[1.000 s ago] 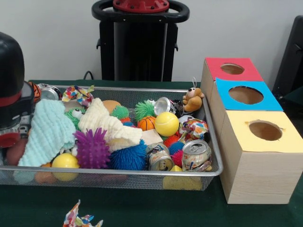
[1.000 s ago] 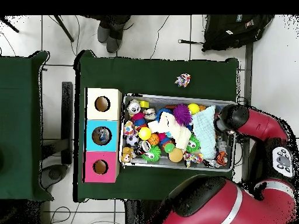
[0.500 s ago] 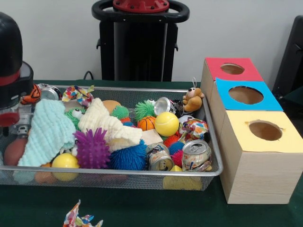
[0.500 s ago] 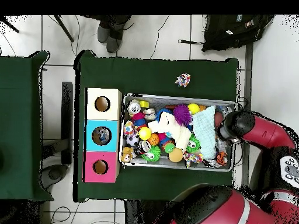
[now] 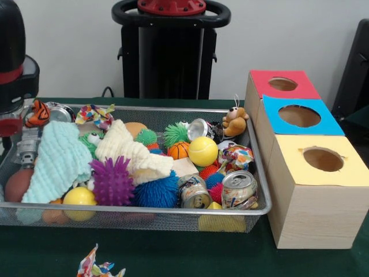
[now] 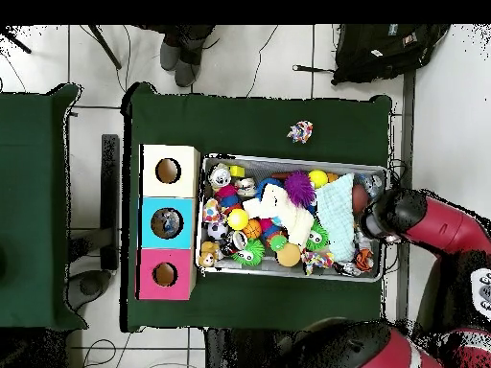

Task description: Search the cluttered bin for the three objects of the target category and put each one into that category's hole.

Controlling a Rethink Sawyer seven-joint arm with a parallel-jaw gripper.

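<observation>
The wire-mesh bin [image 5: 173,211] lies on the green table, full of toys, and also shows in the overhead view [image 6: 288,160]. The pale wooden box stands beside it, and the blue-panelled hole [image 5: 299,115] is its middle one, seen from above too [image 6: 166,222]. No clear plastic bottle shows plainly among the clutter. My gripper [image 5: 26,150] hangs from the black and red arm over the bin's left end in the front view, next to a pale green cloth [image 5: 55,161]. In the overhead view the gripper [image 6: 367,228] is at the bin's right end. I cannot tell its state.
Shiny cans [image 5: 238,189] lie at the bin's near right, with spiky balls, yellow balls, a cream cloth and a small teddy bear [image 5: 234,121]. Red [image 5: 282,84] and yellow [image 5: 323,159] holes flank the blue one. A crumpled wrapper [image 5: 99,268] lies on the table. A person's feet [image 6: 182,53] show at the overhead view's top.
The arm has risen and drawn back toward the bin's end, leftward in the front view and rightward in the overhead view. The toys have not moved.
</observation>
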